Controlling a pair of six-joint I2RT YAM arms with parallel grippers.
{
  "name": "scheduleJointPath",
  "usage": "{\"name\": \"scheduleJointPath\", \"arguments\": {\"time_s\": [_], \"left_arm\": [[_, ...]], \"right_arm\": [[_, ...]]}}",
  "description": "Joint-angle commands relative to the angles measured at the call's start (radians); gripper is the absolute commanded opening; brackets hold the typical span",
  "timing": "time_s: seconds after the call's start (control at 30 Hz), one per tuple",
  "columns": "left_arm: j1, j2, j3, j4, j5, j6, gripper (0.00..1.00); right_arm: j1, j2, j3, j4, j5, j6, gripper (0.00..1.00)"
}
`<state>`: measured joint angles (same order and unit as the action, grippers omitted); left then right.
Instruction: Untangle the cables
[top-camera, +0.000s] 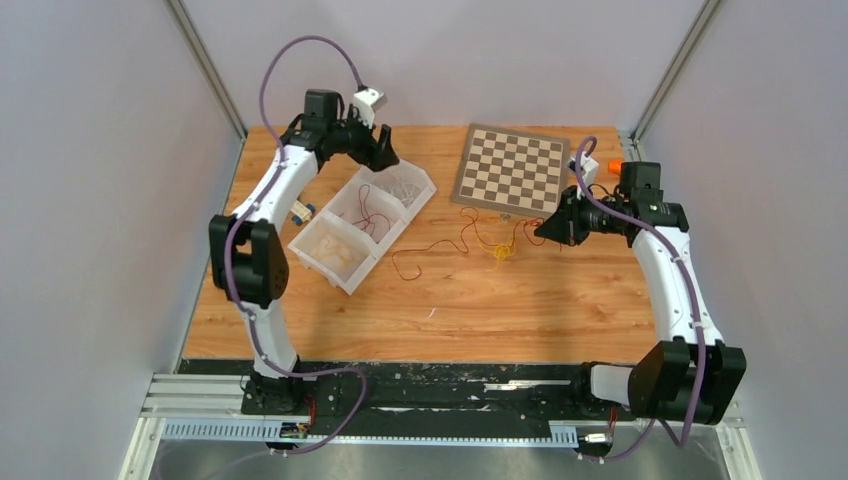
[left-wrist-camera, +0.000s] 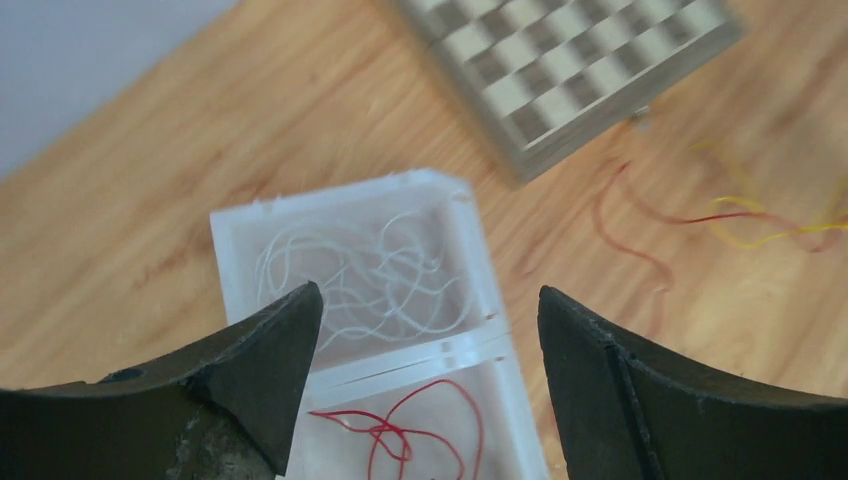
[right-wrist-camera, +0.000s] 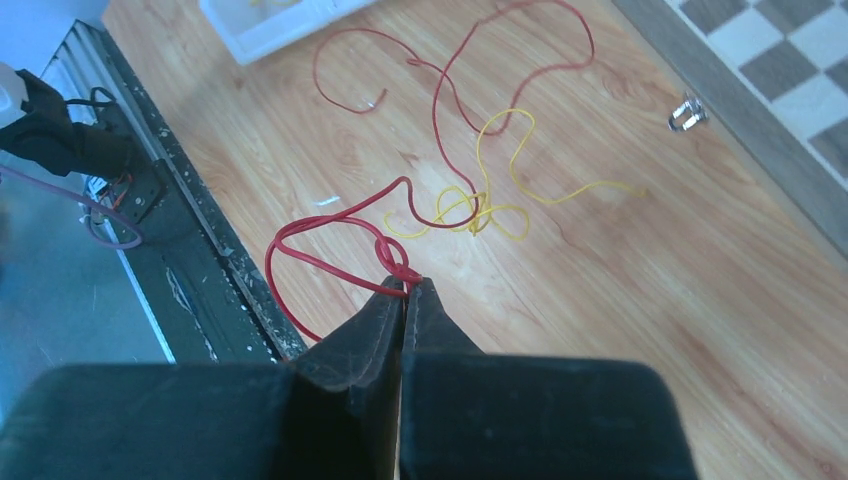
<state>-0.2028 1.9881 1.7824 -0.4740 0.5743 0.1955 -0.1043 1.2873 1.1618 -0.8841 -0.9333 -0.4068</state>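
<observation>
A tangle of a thin dark red cable (top-camera: 440, 245) and a yellow cable (top-camera: 500, 251) lies on the wooden table below the chessboard. In the right wrist view the red cable (right-wrist-camera: 330, 225) loops up to my right gripper (right-wrist-camera: 404, 285), which is shut on it, lifted above the table; the yellow cable (right-wrist-camera: 495, 205) stays knotted round the red one. My left gripper (left-wrist-camera: 430, 300) is open and empty above the clear tray (left-wrist-camera: 450, 345). White cables (left-wrist-camera: 360, 275) lie in its far compartment and a red cable (left-wrist-camera: 420, 430) in the middle one.
The three-compartment clear tray (top-camera: 345, 270) sits at the left of the table, a wooden chessboard (top-camera: 512, 168) at the back. A small metal clip (right-wrist-camera: 685, 113) lies by the chessboard's edge. The black rail (top-camera: 420, 385) runs along the near edge.
</observation>
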Motion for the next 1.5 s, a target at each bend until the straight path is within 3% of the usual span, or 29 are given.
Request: {"name": "scheduleJointPath", "arguments": {"time_s": [0.0,0.1,0.2,0.3,0.37,0.4,0.43,0.6,0.87,1.1,1.27,1.47], "left_arm": [[-0.005,-0.262,-0.111,0.204,0.285,-0.077,0.87],[-0.038,-0.419,-0.313,0.326,0.406,-0.11,0.86],[-0.105,-0.546,-0.488,0.393,0.424,-0.089,0.84],[-0.23,-0.687,-0.699,0.442,0.367,-0.068,0.83],[-0.322,-0.744,-0.795,0.465,0.315,-0.032,0.84],[-0.419,-0.764,-0.847,0.482,0.248,0.007,0.84],[-0.435,-0.759,-0.868,0.492,0.243,0.009,0.83],[-0.543,-0.678,-0.917,0.489,0.18,0.171,0.79],[-0.66,-0.451,-0.852,0.412,0.043,0.409,0.73],[-0.673,-0.331,-0.802,0.398,-0.062,0.597,0.73],[-0.679,-0.348,-0.834,0.421,0.022,0.611,0.68],[-0.685,-0.357,-0.818,0.519,0.019,0.449,0.63]], "right_arm": [[0.028,-0.081,0.064,0.022,-0.094,0.016,0.0],[0.043,-0.112,0.071,0.06,-0.107,0.095,0.0],[0.054,-0.145,0.064,0.105,-0.111,0.153,0.0],[0.069,-0.169,0.042,0.124,-0.112,0.183,0.0],[0.078,-0.183,0.027,0.127,-0.112,0.188,0.0],[0.085,-0.201,0.007,0.129,-0.104,0.194,0.0],[0.088,-0.21,-0.002,0.129,-0.096,0.198,0.0],[0.095,-0.232,-0.038,0.162,-0.059,0.257,0.0],[0.095,-0.255,-0.086,0.174,0.041,0.265,0.0],[0.094,-0.298,-0.118,0.166,0.108,0.275,0.0],[0.095,-0.31,-0.147,0.162,0.197,0.292,0.0],[0.092,-0.318,-0.189,0.156,0.29,0.29,0.0]]}}
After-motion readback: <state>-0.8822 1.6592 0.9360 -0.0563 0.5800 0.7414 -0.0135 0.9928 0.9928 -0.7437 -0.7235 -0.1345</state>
